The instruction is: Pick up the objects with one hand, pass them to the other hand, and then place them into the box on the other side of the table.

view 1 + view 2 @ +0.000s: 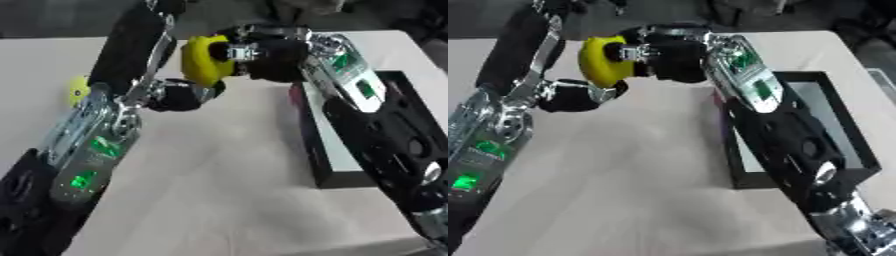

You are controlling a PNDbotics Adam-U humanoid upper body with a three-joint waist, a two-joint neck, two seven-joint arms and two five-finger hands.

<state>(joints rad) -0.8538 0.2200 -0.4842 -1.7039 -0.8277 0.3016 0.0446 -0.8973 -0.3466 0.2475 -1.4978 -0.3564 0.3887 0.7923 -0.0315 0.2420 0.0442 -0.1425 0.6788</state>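
Observation:
A rounded yellow object (201,62) is held above the table's far middle. My right hand (262,55) reaches in from the right and is shut on it, fingers wrapped over its right side. My left hand (179,96) sits just below and left of the object, at its lower edge; whether it touches is unclear. A black box with a pale floor (846,145) stands on the right side of the table, partly covered by my right forearm. A small yellow-green object (79,91) lies at the left, half hidden behind my left arm.
The pale table (227,190) stretches bare between the two arms toward the near edge. My left forearm (87,155) and right forearm (385,135) cross much of both sides. A dark floor lies beyond the far edge.

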